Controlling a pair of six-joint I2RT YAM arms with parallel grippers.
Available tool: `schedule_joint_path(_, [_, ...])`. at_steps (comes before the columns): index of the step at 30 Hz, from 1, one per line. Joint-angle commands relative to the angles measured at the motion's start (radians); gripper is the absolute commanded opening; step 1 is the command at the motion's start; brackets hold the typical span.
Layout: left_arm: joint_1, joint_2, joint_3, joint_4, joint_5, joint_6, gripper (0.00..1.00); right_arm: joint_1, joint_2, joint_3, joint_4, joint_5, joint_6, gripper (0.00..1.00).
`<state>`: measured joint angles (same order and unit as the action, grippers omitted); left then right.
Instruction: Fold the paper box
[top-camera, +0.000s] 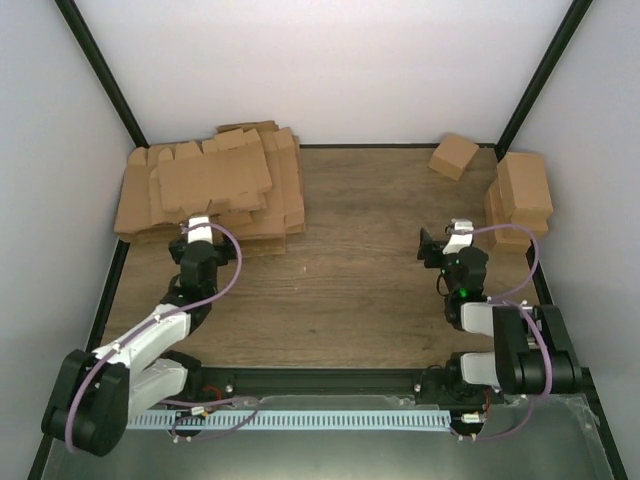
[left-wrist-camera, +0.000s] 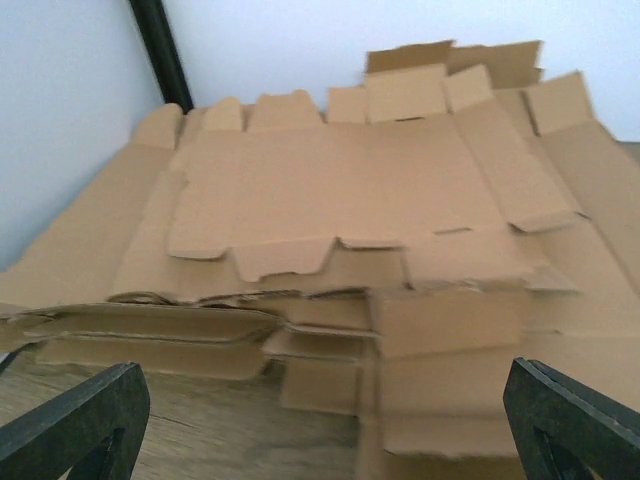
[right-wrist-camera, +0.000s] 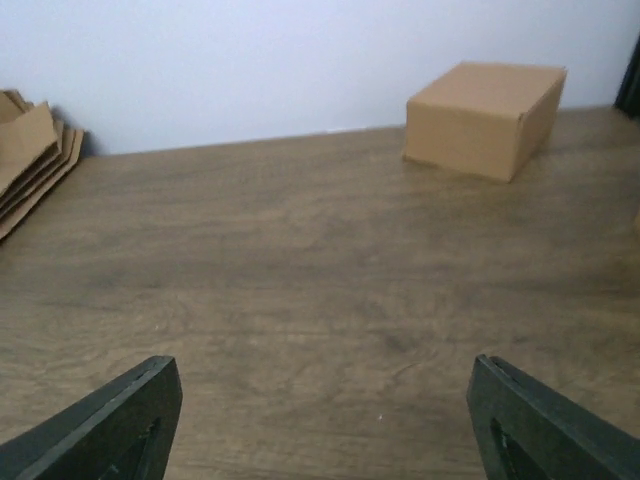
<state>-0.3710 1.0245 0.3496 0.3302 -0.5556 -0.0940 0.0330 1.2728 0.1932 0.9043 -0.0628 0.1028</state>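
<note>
Two empty grippers are standing wide open: left gripper (left-wrist-camera: 320, 405) is facing the blank stack (top-camera: 210, 190), presumably for pickup; right gripper (right-wrist-camera: 325, 400) is idling over the table (right-wrist-camera: 300, 280).

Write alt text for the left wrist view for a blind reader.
A messy pile of flat brown cardboard blanks fills the view, stacked on a wooden table against a white wall. The left gripper stands open before the pile's near edge, one dark finger at each bottom corner.
</note>
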Motion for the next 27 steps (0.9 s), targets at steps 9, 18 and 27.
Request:
schedule_joint_path(9, [0.226, 0.241, -0.046, 0.441, 0.201, 0.071, 1.0, 0.013, 0.102, 0.08, 0.096, -0.177, -0.142, 0.88])
schedule_joint_path(18, [0.287, 0.361, -0.015, 0.533, 0.336, 0.082, 1.0, -0.025, 0.252, 0.044, 0.33, -0.149, -0.129, 1.0])
schedule_joint_path(27, [0.289, 0.433, 0.067, 0.465, 0.369, 0.124, 0.97, -0.018, 0.259, 0.056, 0.311, -0.033, -0.088, 1.0])
